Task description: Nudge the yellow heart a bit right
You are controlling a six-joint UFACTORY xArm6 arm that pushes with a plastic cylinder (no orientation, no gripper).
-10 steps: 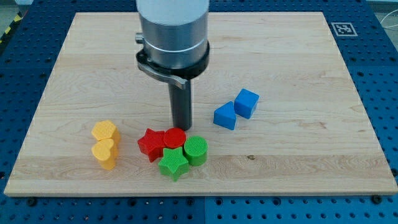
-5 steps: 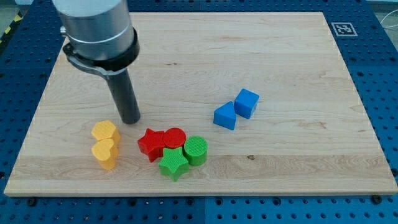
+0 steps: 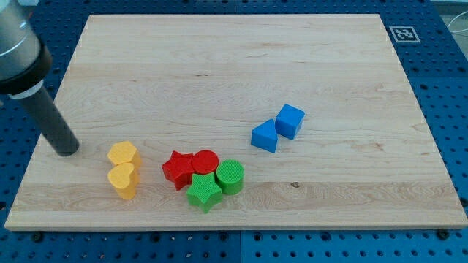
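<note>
1. Since the earlier frames my tip [image 3: 66, 151] has swept from above the red blocks across to the view's left; no block has shifted.
2. Desk [image 3: 234, 66]: wooden board, most of it bare, all blocks in the lower half.
3. No pincer on this rig, just the rod, so nothing to open or close; tip sits near the desk's left edge, left of and slightly above the yellow pair, apart from both.
4. Blue cube [image 3: 290, 120] and a second blue block [image 3: 265, 136] touch, well right of everything else.
5. Red star [image 3: 178, 169], red cylinder [image 3: 205, 162], green cylinder [image 3: 230, 176], green star [image 3: 203, 191] sit clustered, just right of the yellow pair.
6. Yellow heart [image 3: 123, 180] sits at lower left, touching the other yellow block [image 3: 123, 155] above it.
7. Risks, as I judge them: a straight rightward push from this spot would hit the upper yellow block, not the heart; tip needs to shift toward the view's bottom first.
8. Pushing too far would drive the heart into the red star and disturb the cluster.
9. Off-centre contact could spin the heart or drag its touching neighbour along.
</note>
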